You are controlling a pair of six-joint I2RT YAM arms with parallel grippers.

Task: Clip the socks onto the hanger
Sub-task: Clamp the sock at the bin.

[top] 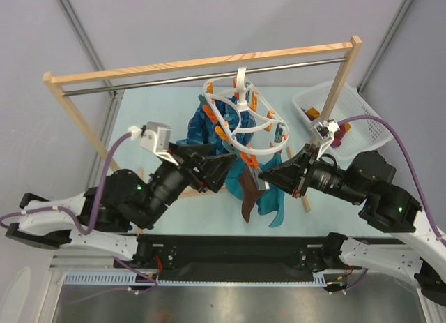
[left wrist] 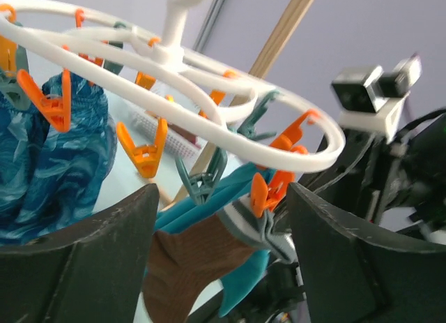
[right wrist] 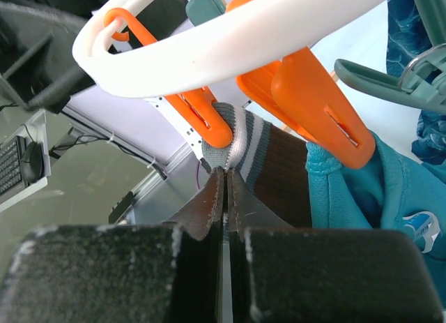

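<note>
The white ring hanger (top: 240,110) hangs by its hook from the rack's metal bar, with orange and grey-teal clips dangling. A dark brown sock (top: 249,192) with a grey-and-white striped cuff hangs from an orange clip (right wrist: 205,117). My right gripper (right wrist: 225,173) is shut, its tips pinching the cuff (right wrist: 244,145) just below that clip; it also shows in the top view (top: 263,175). My left gripper (left wrist: 221,197) is open and empty, its fingers to the left of the brown sock (left wrist: 185,260) below the hanger (left wrist: 209,114). A magenta sock (top: 337,137) lies at the basket.
The wooden-framed rack (top: 209,61) spans the back. A blue patterned cloth (top: 202,128) and a teal cloth (top: 268,201) hang from other clips. A white basket (top: 362,124) stands at the back right, behind the rack's right post.
</note>
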